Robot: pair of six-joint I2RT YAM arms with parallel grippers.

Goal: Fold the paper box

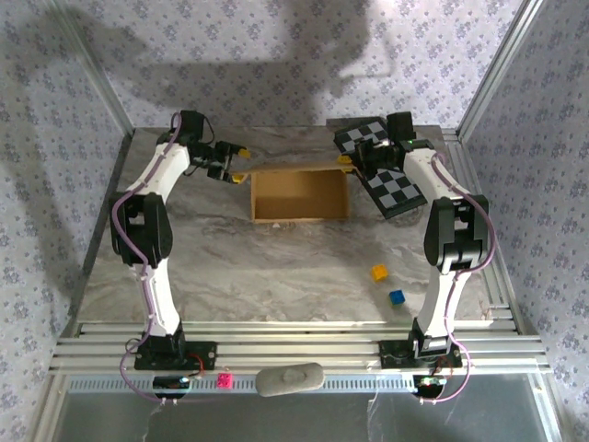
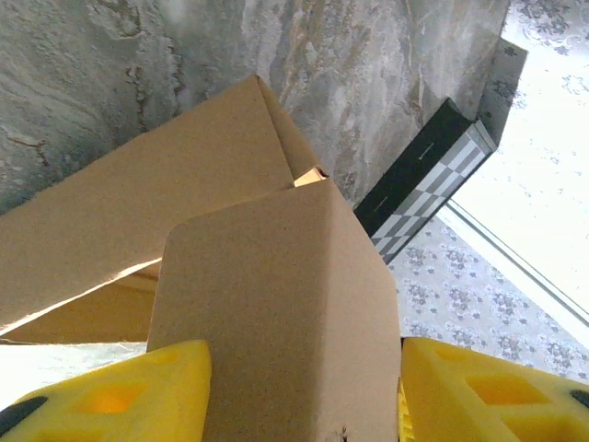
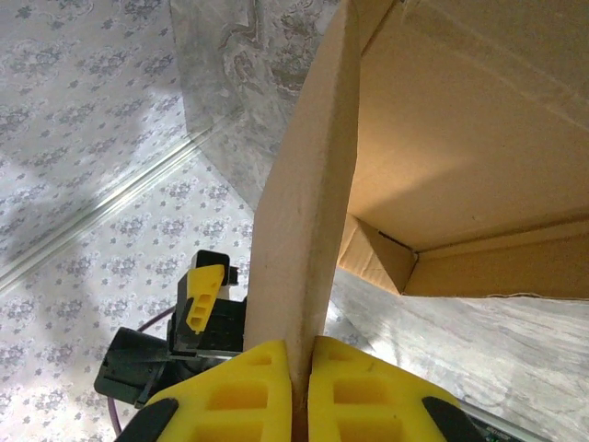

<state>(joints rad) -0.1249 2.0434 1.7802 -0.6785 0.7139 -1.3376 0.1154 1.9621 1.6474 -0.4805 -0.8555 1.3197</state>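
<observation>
Cardboard paper box [image 1: 301,195] sits open-topped on the surface [image 1: 276,267], just beside the checkered board [image 1: 398,189]. Right fingers [image 3: 230,396] pinch its wall nearest that board. Left fingers [image 2: 120,396] flank a flap at the end away from it; whether they grip it I cannot tell.

Left arm [image 1: 155,189]: reaches forward, wrist turned inward. Left gripper [image 1: 239,164] [image 2: 304,391]: jaws half spread, straddling a flap of the paper box [image 1: 299,195].
Right arm [image 1: 456,230]: reaches forward, wrist turned inward. Right gripper [image 1: 346,162] [image 3: 300,391]: pinched tight on a box wall.
</observation>
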